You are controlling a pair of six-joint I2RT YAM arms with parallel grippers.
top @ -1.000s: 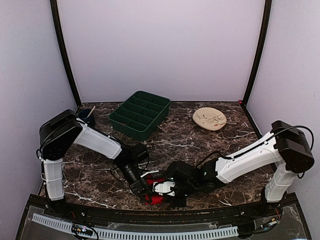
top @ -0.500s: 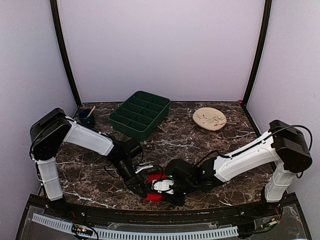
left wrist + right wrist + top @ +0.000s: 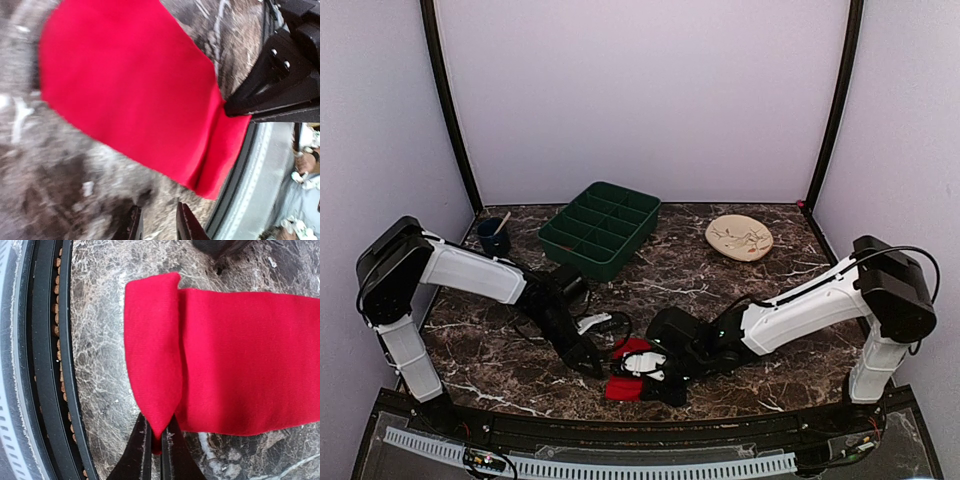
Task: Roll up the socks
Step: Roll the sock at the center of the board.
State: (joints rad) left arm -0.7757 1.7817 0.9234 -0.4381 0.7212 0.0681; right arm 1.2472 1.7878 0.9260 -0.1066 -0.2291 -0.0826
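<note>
The bright red fabric socks point(image 3: 630, 368) lie flat as one strip on the dark veined marble desk point(image 3: 700, 285), close to its near edge and about midway along it; whether both socks lie stacked there cannot be told. The end of the strip nearest that edge is turned over onto the rest as one short flap, so the rolling looks to be at its first turn, with most of the length unrolled. The right gripper point(image 3: 160, 436) has its two fingers pressed together on the corner of that flap, pinching the fabric. The left gripper point(image 3: 157, 222) hangs just beside the socks' long side, its jaws a narrow gap apart, with only bare marble between them and nothing held. The next move likely calls for the pinched flap to be carried over again toward the far end. The flat part must be kept from sliding or bunching meanwhile, which the free left gripper could do by pressing it down.
</note>
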